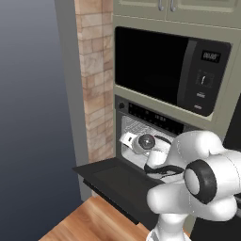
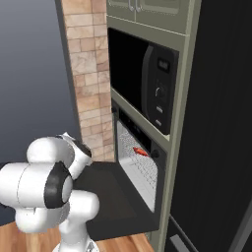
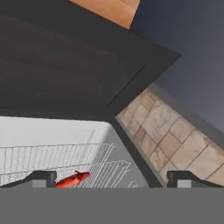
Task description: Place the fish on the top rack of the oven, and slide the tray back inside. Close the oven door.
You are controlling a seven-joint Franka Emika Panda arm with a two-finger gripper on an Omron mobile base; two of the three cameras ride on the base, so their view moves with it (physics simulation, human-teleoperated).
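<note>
The fish (image 3: 72, 179) lies on the top rack (image 3: 65, 162) inside the oven (image 2: 140, 167), a red speck at 7 o'clock in the hand view, partly cut off behind 1 finger. The gripper (image 3: 111, 179) has its 2 fingers spread wide, holding nothing. The oven door (image 1: 117, 181) hangs open flat; the arm hides its right part.

Matt black oven door (image 1: 117, 181), silver wire top rack (image 3: 65, 164), rough brick wall (image 1: 96, 80).
</note>
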